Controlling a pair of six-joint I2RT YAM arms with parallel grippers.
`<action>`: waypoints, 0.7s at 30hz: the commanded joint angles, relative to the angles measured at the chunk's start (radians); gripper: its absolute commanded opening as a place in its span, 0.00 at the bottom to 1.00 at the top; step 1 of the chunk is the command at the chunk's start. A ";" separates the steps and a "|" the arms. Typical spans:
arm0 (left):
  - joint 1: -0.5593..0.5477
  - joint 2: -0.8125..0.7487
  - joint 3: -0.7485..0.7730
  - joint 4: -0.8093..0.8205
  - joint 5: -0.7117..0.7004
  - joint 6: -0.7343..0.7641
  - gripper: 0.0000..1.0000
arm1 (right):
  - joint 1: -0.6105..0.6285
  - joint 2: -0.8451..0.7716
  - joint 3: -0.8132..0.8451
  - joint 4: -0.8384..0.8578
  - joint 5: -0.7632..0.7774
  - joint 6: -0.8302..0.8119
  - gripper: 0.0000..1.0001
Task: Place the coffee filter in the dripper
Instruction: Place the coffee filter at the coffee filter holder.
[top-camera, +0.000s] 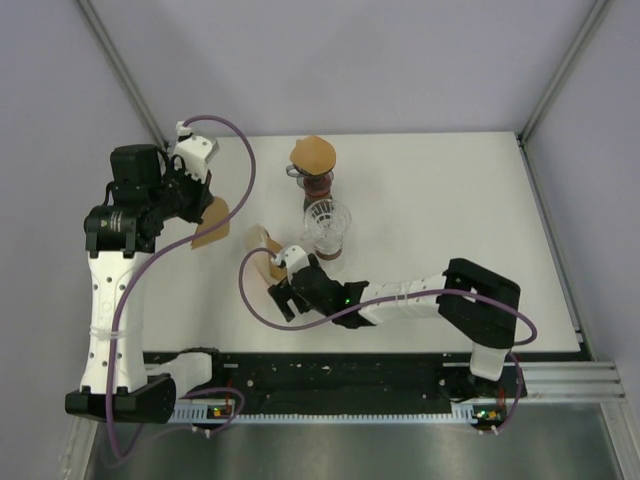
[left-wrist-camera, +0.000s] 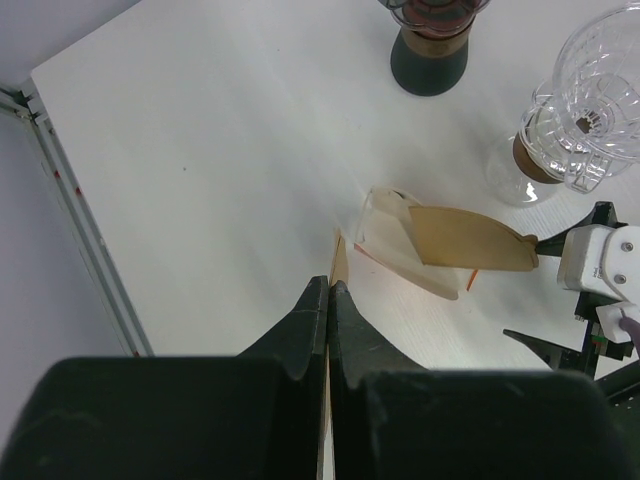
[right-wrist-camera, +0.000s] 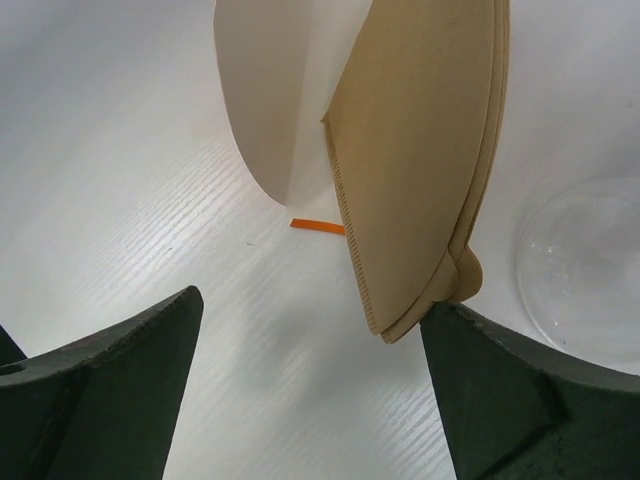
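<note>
Left gripper (left-wrist-camera: 329, 290) is pinched fully together on the filter (top-camera: 212, 222), gripping one edge. The sheet sticks out past the fingers over the left side of the table (top-camera: 450, 190), well apart from the dripper (top-camera: 326, 222). From the left wrist it shows only as a thin tan sliver between the pads. Right gripper (right-wrist-camera: 312, 302) is spread wide with nothing in it.

Handling, my read: paper cone, near weightless, floppy, creases easily. An edge pinch is fine for carrying, but it's held flat, so it probably needs opening (or at least going in point first) to seat. The risk is it clinging to a pad on release.

The dripper is clear glass on a small stand, so fragile and probably tippy. Come in from above, no side loads.

In the way:
- The right gripper sits just on the near side of the dripper.
- The stack (right-wrist-camera: 420, 150) of spare filters in its holder (right-wrist-camera: 265, 100) lies on the direct line from the left gripper to the dripper. The stack tip is right at the right finger; can't tell if they touch.
- The second dripper (top-camera: 313, 155) behind has a brown top and looks already loaded, so it's the wrong target.
</note>
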 joint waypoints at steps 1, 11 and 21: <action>0.007 -0.007 0.027 0.024 0.024 -0.015 0.00 | 0.008 -0.059 0.026 -0.004 -0.007 -0.001 0.87; 0.005 -0.013 0.026 0.022 0.028 -0.013 0.00 | -0.089 -0.010 0.006 0.116 -0.173 0.025 0.33; 0.007 -0.012 0.024 0.016 0.028 -0.004 0.00 | -0.088 0.027 0.038 0.121 -0.190 -0.009 0.00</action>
